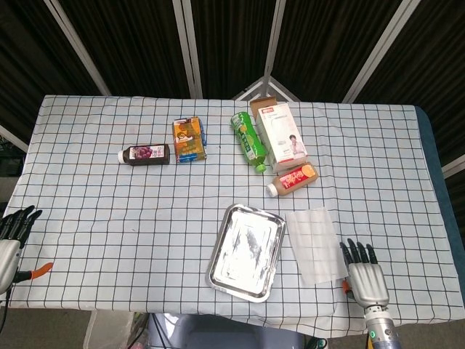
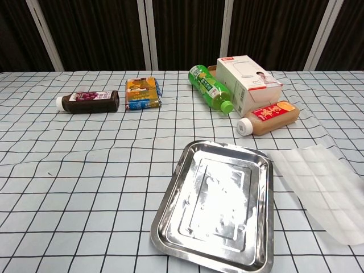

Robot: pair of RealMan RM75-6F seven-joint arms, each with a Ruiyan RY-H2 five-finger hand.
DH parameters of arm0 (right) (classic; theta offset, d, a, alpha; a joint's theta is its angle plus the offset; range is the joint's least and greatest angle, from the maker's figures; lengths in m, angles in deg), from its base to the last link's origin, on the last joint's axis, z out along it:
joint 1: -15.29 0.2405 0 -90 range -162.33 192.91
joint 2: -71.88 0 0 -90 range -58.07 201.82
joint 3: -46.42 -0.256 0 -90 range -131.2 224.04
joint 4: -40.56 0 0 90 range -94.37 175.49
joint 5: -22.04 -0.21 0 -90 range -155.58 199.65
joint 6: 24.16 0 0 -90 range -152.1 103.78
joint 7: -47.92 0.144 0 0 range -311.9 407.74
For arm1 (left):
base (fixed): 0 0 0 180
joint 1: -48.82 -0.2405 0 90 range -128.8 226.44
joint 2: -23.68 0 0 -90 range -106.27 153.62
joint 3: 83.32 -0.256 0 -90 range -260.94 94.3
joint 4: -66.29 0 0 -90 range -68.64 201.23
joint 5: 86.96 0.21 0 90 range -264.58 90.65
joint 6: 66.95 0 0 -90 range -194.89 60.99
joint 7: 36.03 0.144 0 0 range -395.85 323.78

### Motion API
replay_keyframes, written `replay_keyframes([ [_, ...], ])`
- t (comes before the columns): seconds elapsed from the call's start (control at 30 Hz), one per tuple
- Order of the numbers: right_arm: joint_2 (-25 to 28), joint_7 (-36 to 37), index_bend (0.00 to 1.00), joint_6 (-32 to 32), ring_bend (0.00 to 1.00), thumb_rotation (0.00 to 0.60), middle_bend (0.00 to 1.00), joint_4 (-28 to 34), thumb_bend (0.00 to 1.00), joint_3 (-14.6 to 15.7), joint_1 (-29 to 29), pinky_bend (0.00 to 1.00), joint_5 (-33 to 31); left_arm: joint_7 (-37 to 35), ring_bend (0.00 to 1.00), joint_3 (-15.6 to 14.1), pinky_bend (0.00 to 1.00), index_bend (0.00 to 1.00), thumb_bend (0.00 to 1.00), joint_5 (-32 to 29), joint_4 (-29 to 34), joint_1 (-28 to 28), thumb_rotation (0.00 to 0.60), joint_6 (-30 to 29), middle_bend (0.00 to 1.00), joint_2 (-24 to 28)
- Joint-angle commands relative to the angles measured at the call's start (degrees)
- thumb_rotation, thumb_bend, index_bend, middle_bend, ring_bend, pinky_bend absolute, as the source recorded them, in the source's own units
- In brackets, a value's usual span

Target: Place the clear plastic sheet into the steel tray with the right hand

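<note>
Head view looks steeply down over the whole table (image 1: 109,211); chest view faces across it, nearer.

Three bottles lying flat: a dark juice bottle (image 1: 145,154), a green tea bottle (image 1: 248,139), an orange-labelled drink bottle (image 1: 292,179). Two boxes: an orange carton (image 1: 188,139), a white box (image 1: 282,132). One steel tray (image 1: 220,243). One clear plastic sheet (image 1: 317,243). Two hands: left hand (image 1: 12,237), right hand (image 1: 365,273).
</note>
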Motion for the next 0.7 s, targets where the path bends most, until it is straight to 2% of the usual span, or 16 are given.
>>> replay_keyframes([
  [0.03,-0.9,0.7,0.0,0.13,0.0,0.6,0.0,-1.34,0.39,-0.24,0.36,0.0,0.21,-0.03,0.0,0.03,0.0,0.0,0.0,-0.05,0.0,0.02,0.6,0.05,0.0,0.0],
  [0.1,-1.54,1.42,0.01,-0.09,0.0,0.6,0.0,-2.44,0.39,-0.43,0.57,0.0,0.74,-0.04,0.0,0.04,0.0,0.0,0.0,-0.06,-0.01,0.05,0.6,0.08,0.0,0.0],
  [0.37,-3.57,5.03,0.25,-2.0,0.0,0.6,0.03,-5.69,0.4,-0.73,1.03,0.0,4.21,-0.14,0.0,0.03,0.0,0.0,0.0,-0.03,0.03,0.0,0.6,-0.01,0.0,0.01],
  [0.53,-4.03,8.44,0.4,-3.64,0.0,0.6,0.08,-6.63,0.48,-0.41,1.07,0.0,7.15,-0.05,0.0,0.02,0.0,0.0,0.0,-0.07,0.05,0.05,0.6,0.11,0.0,0.01],
  [0.7,-4.17,10.74,0.55,-4.99,0.01,0.6,0.15,-7.56,0.51,-0.13,1.12,0.0,9.44,0.04,0.0,0.03,0.0,0.0,0.0,-0.11,0.07,0.02,0.6,0.08,0.0,-0.03],
])
